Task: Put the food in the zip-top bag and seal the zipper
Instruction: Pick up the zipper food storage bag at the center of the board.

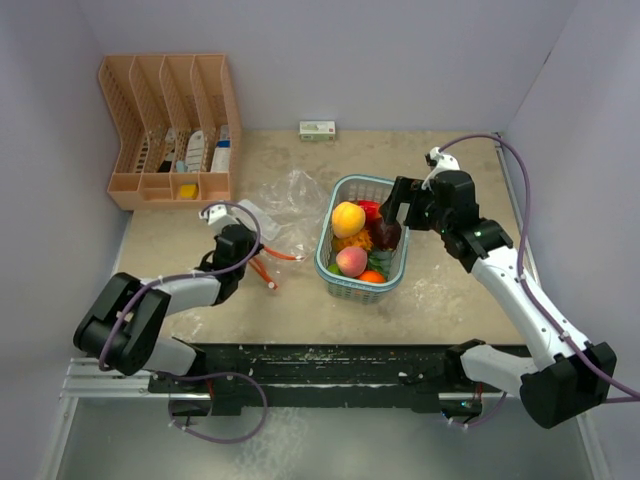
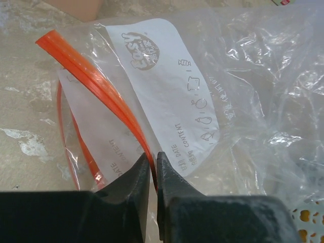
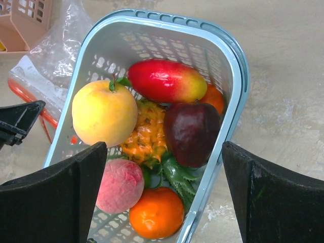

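Left gripper (image 2: 153,161) clenched on the zipper (image 2: 94,87); right gripper (image 3: 161,152) gapes over the fruit (image 3: 104,114); slick strip could slip out when tugged.

The right pincer (image 3: 163,152) hangs wide apart over the food (image 3: 104,114) in the teal basket (image 3: 230,61).

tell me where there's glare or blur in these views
Left wrist view: white glints on the crinkly clear plastic bag, while the black left end effector shows little surface detail. Right wrist view: in focus, mild sheen on the red-yellow toy fruit. Top external view: even light, faint shadows, little fine detail.
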`<state>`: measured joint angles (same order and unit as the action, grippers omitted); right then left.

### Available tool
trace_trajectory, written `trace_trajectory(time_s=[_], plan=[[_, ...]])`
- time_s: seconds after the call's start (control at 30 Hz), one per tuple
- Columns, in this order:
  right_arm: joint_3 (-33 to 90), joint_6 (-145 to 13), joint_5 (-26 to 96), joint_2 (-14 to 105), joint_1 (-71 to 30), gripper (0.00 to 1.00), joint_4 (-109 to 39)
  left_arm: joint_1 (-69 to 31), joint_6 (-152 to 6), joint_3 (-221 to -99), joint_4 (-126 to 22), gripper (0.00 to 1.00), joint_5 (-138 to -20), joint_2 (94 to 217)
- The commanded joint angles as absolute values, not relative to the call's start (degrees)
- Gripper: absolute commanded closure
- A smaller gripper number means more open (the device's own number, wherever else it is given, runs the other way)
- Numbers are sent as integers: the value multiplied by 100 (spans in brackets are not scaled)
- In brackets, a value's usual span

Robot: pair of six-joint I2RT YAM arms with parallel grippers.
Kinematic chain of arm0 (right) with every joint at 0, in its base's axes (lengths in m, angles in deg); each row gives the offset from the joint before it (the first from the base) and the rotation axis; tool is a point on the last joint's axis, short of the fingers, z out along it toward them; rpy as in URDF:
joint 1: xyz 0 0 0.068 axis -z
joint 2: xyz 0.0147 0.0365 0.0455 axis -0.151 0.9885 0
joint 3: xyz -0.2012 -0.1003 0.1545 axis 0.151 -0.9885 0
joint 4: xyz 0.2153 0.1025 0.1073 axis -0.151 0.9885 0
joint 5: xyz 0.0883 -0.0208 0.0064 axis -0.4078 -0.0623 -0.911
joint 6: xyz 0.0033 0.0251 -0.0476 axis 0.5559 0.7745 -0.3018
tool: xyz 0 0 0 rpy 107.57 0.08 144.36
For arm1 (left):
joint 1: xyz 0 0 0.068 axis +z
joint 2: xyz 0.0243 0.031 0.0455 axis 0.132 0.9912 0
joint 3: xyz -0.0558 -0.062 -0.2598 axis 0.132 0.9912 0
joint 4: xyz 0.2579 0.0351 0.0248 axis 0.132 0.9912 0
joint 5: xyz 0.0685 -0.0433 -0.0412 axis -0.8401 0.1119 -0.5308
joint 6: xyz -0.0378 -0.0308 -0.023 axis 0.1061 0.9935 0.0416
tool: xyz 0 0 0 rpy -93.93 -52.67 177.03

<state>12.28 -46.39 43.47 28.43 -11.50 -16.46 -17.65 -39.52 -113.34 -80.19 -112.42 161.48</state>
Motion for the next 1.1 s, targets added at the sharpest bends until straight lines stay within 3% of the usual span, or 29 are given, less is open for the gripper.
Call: trace_trajectory(time_s=[0.0,0.3,0.5,0.87,1.07], plan=[[1247,-4768,4332,2799,-1161,4,-1834,-1737,-4139,-11514,-7996,91,-11046,15671],[1540,-5317,3820,2296,-1378,12,-1820,-1742,-4965,-12214,-6121,93,-10414,14130],[1931,-5340,4583,2857,-3194,15,-1914,-1737,-5373,-12851,-5200,93,-9922,13643],[1761,-5441,4046,3498,-4381,22,-3678,-1740,-5477,-13479,-4369,93,-9467,13542],[1262,-5499,3904,3879,-4502,28,-5028,-1737,-5458,-13597,-4237,93,-9389,13515]])
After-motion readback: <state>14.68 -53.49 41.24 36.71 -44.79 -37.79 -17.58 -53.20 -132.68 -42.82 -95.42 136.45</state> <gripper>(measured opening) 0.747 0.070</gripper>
